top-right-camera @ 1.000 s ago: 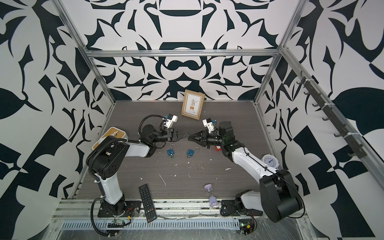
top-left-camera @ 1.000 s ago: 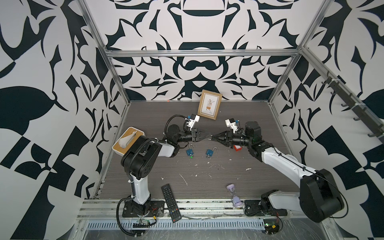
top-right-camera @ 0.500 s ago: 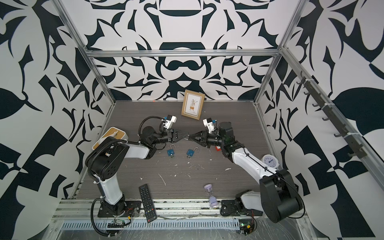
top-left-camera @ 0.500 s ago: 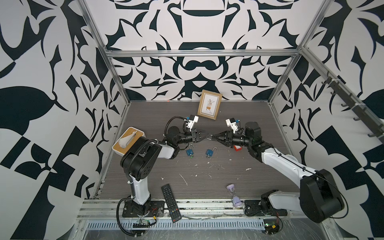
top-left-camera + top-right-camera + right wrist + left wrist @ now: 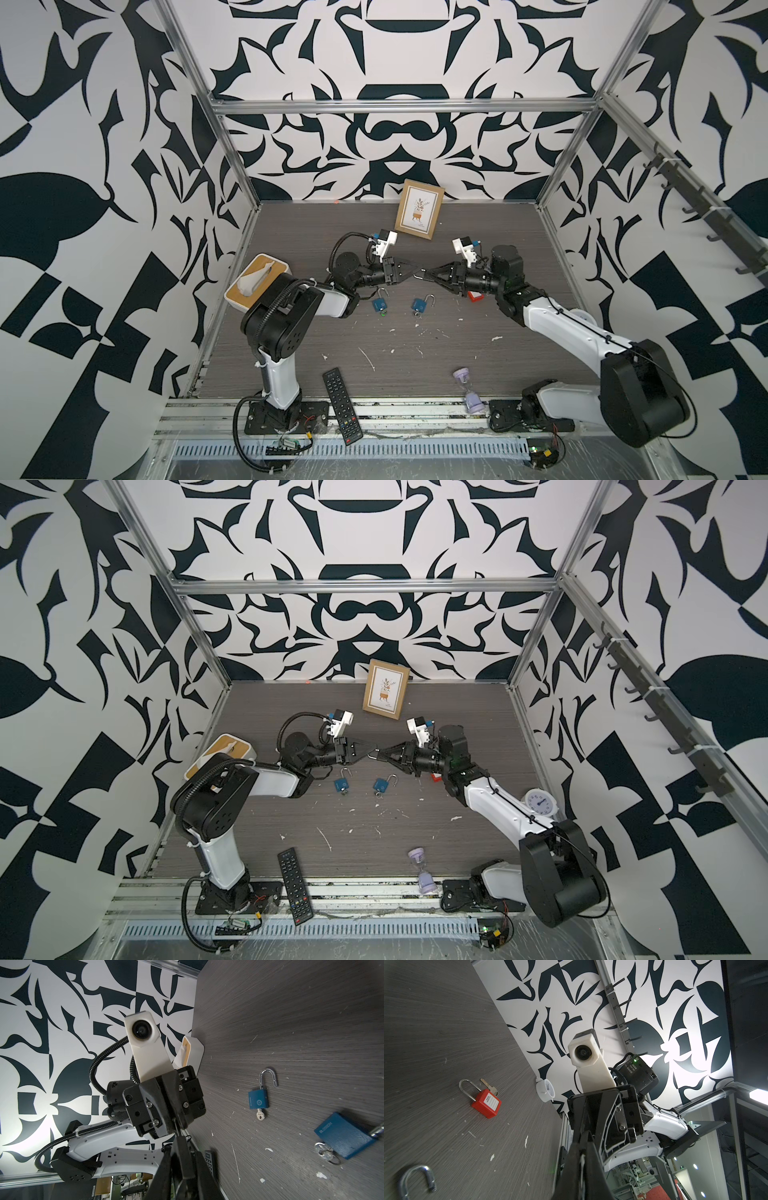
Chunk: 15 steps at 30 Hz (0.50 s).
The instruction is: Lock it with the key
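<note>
Both pincers meet tip to tip in mid-air: left gripper pressed together, right gripper I honestly can't tell, tiny shiny bit between them. An open blue padlock lies on the table below, slightly frontward, key end facing front, roughly equally near both.

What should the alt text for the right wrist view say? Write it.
The left gripper, jaws shut, faces the right gripper tip to tip above a dark wood-grain table. On the table lie a farther blue padlock, shackle open, and a nearer blue padlock, each with a key in its base.
</note>
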Each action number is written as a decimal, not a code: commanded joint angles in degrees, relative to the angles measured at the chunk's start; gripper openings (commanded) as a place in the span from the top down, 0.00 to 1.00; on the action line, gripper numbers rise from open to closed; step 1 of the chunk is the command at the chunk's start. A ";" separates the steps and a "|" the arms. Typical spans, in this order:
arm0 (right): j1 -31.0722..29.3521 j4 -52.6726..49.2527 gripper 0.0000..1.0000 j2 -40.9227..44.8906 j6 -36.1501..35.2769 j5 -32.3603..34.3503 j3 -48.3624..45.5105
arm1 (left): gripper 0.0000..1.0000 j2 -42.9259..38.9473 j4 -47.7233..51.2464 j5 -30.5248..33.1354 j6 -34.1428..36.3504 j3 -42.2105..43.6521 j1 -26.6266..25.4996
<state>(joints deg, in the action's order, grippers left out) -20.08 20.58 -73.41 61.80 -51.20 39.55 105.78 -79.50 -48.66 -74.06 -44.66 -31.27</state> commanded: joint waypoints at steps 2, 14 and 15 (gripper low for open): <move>-0.27 2.49 0.76 2.92 0.30 -1.70 0.01 | 1.00 -0.35 -0.74 1.99 -0.12 -0.93 0.52; -0.27 5.94 0.80 1.88 1.51 -1.65 -0.70 | 1.00 0.32 -0.83 1.12 -0.93 -1.92 0.38; -0.30 6.59 0.80 1.57 1.66 -1.69 -0.70 | 1.00 0.24 -0.83 1.03 -0.85 -1.92 0.35</move>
<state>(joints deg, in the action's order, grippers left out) -20.08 21.50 -72.36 63.07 -51.22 38.61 105.80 -79.40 -47.62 -74.83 -45.21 -31.09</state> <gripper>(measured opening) 0.202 0.080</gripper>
